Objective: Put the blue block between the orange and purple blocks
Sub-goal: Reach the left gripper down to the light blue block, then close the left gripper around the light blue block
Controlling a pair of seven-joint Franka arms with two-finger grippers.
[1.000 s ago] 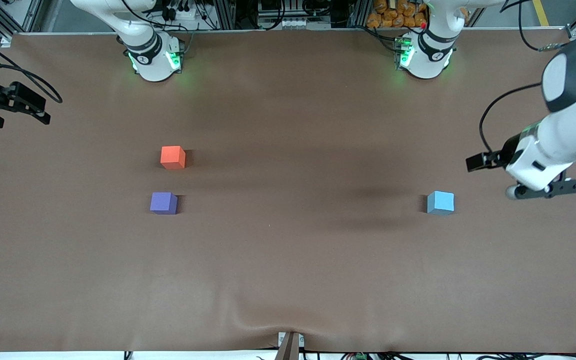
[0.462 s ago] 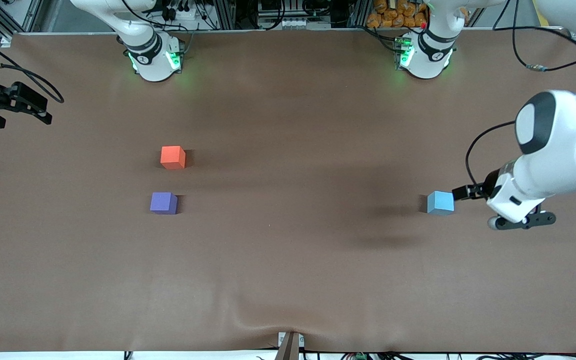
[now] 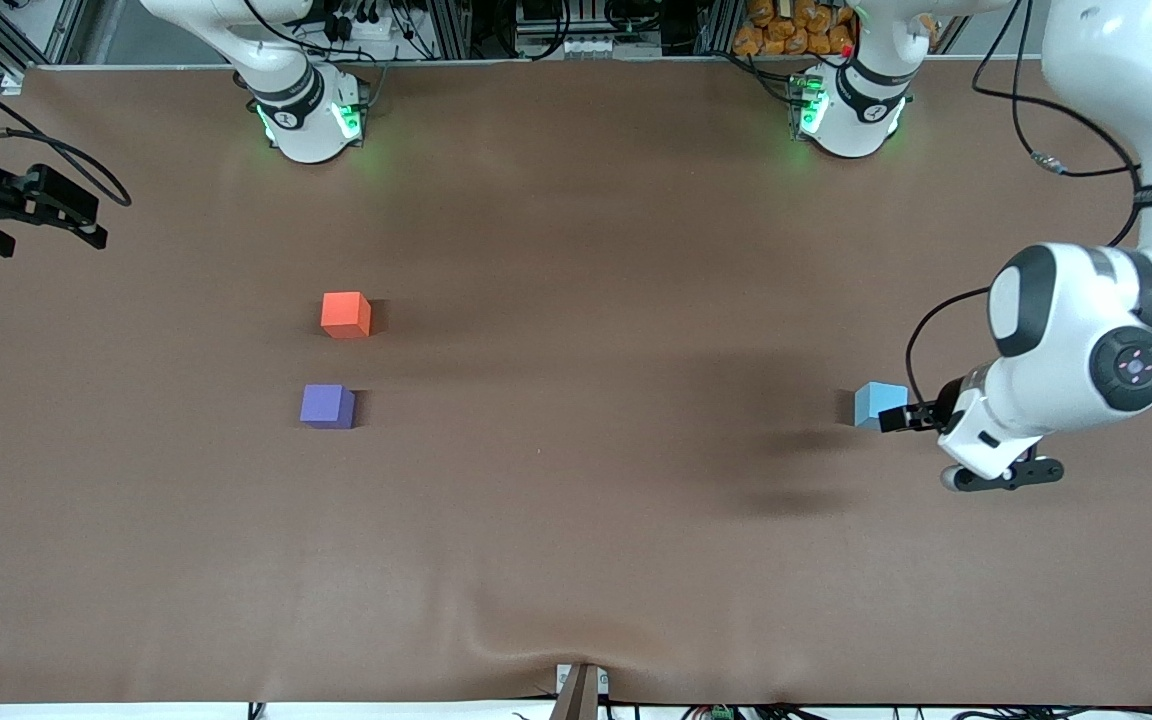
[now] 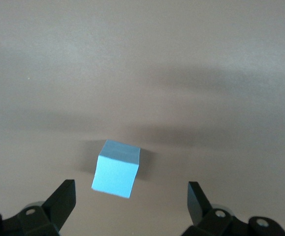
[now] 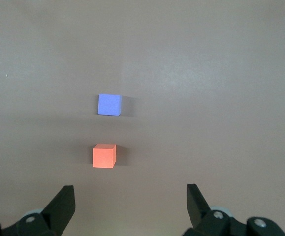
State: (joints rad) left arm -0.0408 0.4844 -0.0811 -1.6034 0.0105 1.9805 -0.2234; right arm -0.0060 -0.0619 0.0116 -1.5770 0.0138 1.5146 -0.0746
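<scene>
Blue block [image 3: 877, 402] sits on the brown tabletop [image 3: 576, 520] toward the left arm's end, resting flat on its own and touching nothing. No writing, brand mark or label can be read on any of the three cubes, and no container is on the tabletop. The left claw [image 3: 898, 418] is coming down, still well up in the air above the blue block, partly overlapping its edge in the front view; in the left wrist view its two dark fingers [image 4: 63, 199] stand spread wide with the cube [image 4: 115, 168] framed between them and clear of both, so nothing is gripped. Orange block [image 3: 346, 314] and purple block [image 3: 327, 406] lie well apart from the blue one, toward the right arm's end of the tabletop, the purple one nearer to the front camera than the orange one, with a bare gap of tabletop between the two. The right claw [image 3: 41, 212] waits at the edge of the tabletop on the right arm's end, up in the air; the right wrist view shows its fingers [image 5: 62, 202] spread wide and empty, with the orange block [image 5: 104, 156] and purple block [image 5: 109, 104] ahead of it.
</scene>
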